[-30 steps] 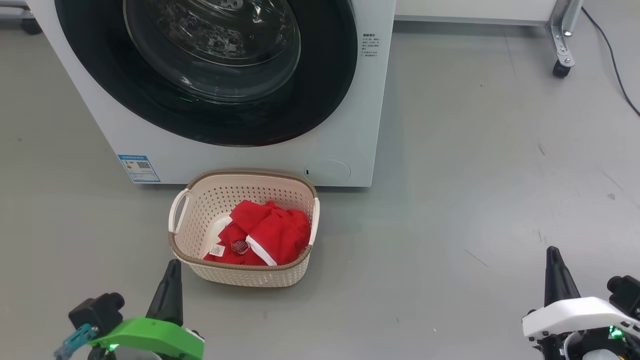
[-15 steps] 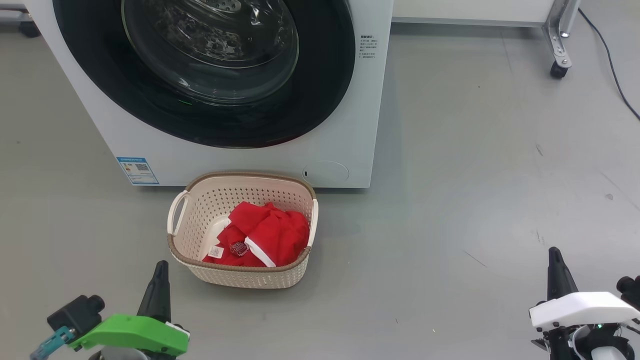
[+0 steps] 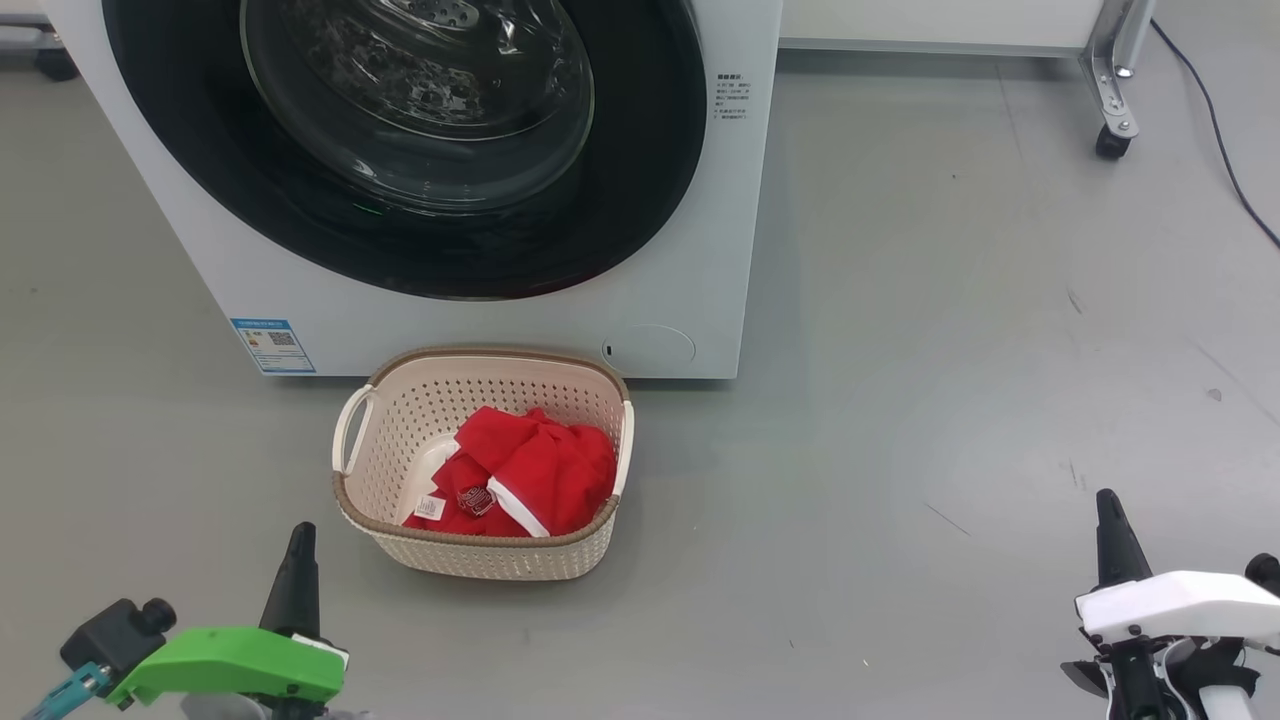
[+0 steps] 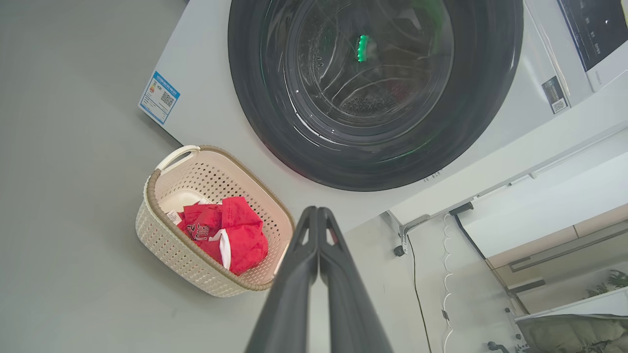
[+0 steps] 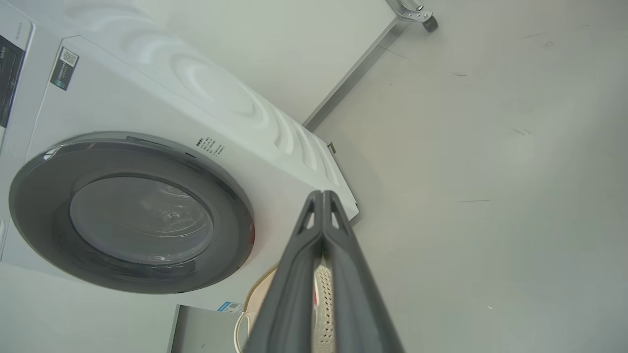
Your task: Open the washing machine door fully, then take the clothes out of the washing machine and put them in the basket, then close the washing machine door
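One red garment [image 3: 535, 470] lies crumpled in the basket [image 3: 400, 420], whose long axis runs along the washing machine [image 3: 450, 325] front; door [image 3: 640, 150] closed; left gripper [image 3: 300, 535] and right gripper [image 3: 1107, 505] each pressed together, empty.

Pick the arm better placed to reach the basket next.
Left, probably. The left gripper, shut, sits close to the basket holding the clothes; the right gripper, also shut, is far off across the floor.
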Robot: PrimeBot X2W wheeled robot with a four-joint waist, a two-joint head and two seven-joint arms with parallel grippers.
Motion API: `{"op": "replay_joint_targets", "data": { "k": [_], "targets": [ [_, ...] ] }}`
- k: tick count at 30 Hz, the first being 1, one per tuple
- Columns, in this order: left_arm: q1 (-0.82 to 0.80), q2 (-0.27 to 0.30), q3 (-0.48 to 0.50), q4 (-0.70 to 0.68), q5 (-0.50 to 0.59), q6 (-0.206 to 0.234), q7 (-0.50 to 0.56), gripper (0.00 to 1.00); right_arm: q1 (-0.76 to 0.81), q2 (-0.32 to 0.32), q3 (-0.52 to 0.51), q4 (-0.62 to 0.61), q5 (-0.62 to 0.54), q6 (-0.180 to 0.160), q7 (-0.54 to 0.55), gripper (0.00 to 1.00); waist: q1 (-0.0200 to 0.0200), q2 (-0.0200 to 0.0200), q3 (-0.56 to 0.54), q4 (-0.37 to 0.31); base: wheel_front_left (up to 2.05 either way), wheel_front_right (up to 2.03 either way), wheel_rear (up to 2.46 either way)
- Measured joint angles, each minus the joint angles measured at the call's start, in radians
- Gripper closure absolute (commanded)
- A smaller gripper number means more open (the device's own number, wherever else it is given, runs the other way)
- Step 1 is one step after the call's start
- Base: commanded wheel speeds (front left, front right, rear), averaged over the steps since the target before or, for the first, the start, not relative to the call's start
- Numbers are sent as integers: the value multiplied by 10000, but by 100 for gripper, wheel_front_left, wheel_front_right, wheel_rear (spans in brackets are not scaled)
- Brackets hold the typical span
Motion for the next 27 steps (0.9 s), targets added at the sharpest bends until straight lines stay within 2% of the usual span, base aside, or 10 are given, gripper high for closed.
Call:
{"op": "replay_joint_targets", "data": {
  "k": [27],
  "targets": [
    [-17,105,646,-104,-3076,0,807,100,-406,151,-541,240,3216,209,899,100,0,0,-84,-77,0,0,0]
  ]
}}
